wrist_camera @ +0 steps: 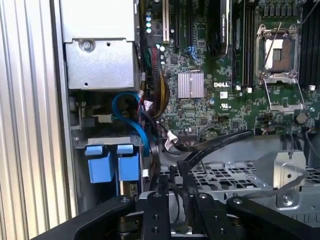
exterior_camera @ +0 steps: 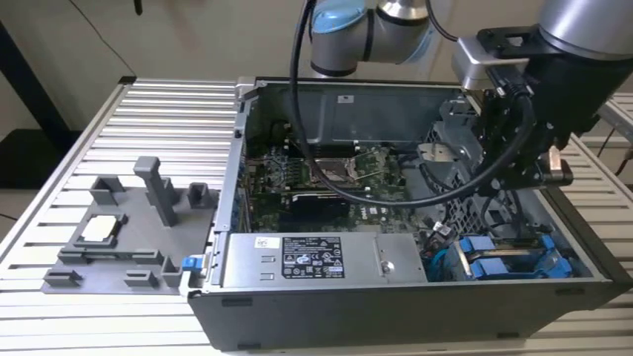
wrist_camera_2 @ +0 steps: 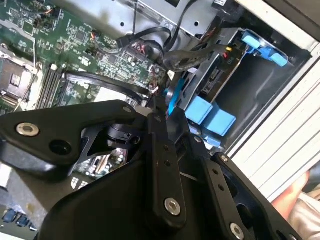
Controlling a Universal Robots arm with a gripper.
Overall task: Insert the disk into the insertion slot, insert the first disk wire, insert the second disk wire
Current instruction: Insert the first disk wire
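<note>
The disk's blue carrier [exterior_camera: 499, 263] sits in the drive bay at the near corner of the open computer case, on the exterior view's right. Its two blue tabs face outward in both wrist views [wrist_camera: 112, 165] [wrist_camera_2: 210, 116]. My gripper [exterior_camera: 527, 184] hangs above the metal drive cage, a little behind and above that bay. Its jaws [wrist_camera: 178, 196] [wrist_camera_2: 159, 107] stand close together on a thin black wire [wrist_camera: 220, 142] [wrist_camera_2: 105, 82] that arcs away over the motherboard. A blue wire [wrist_camera: 127, 102] loops beside the carrier.
The case lies open on a slatted aluminium table [exterior_camera: 148, 111]. Inside are the motherboard [exterior_camera: 327, 178], a silver power supply [exterior_camera: 296, 259] and the perforated drive cage [wrist_camera: 240, 175]. A grey fixture [exterior_camera: 118, 230] lies beside the case. Another blue carrier front [wrist_camera_2: 265, 47] and a person's hand [wrist_camera_2: 295, 200] are nearby.
</note>
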